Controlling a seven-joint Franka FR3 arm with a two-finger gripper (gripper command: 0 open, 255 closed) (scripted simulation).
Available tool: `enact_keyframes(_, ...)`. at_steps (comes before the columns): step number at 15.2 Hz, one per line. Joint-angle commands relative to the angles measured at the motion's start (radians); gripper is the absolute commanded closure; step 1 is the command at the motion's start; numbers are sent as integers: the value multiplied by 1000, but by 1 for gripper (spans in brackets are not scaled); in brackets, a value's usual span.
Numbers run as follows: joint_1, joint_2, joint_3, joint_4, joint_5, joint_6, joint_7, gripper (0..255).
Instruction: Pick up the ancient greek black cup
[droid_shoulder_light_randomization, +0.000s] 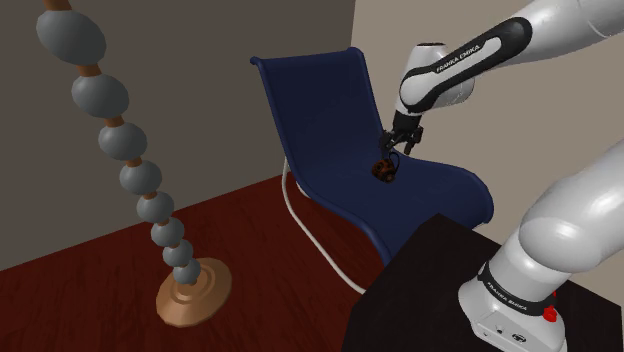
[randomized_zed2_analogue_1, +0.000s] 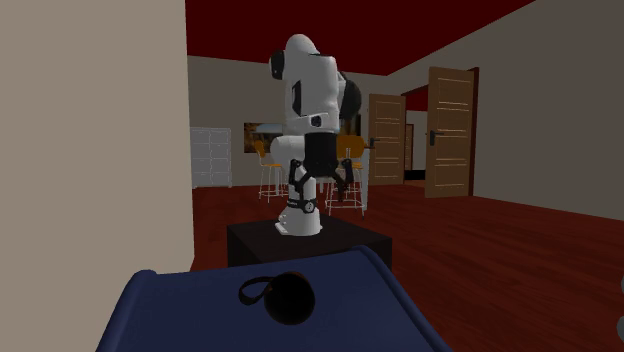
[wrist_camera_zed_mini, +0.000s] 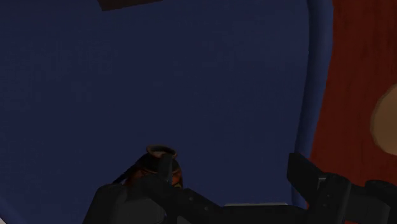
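Observation:
The cup (droid_shoulder_light_randomization: 384, 170) is small, round and black with orange-red markings and a loop handle. It lies on the seat of a dark blue chair (droid_shoulder_light_randomization: 330, 110). In the second exterior view the cup (randomized_zed2_analogue_1: 288, 297) rests on the blue seat (randomized_zed2_analogue_1: 180, 310), its handle toward that view's left. My gripper (droid_shoulder_light_randomization: 396, 150) hangs just above it in the shoulder view, pointing down. In the wrist view the cup (wrist_camera_zed_mini: 159, 159) sits beyond the left finger, partly hidden by it, not between the fingers. My gripper (wrist_camera_zed_mini: 232, 181) is open, its fingers wide apart and empty.
A tall stack of grey beads on a round wooden base (droid_shoulder_light_randomization: 195, 290) stands on the dark red floor at the shoulder view's left. The black stand (droid_shoulder_light_randomization: 440, 290) is close to the chair's front edge. Walls rise behind the chair.

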Motion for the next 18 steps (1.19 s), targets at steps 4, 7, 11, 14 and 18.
enact_keyframes(4, -19, 179, -43, 23, 52, 170, -9, 0)
enact_keyframes(7, -32, 297, -61, 59, 116, 256, -38, 0)
enact_keyframes(11, -59, 416, -60, 105, 201, 330, -80, 0)
enact_keyframes(14, -67, 457, -46, 106, 234, 368, -104, 0)
enact_keyframes(18, -86, 522, -19, 112, 284, 424, -142, 0)
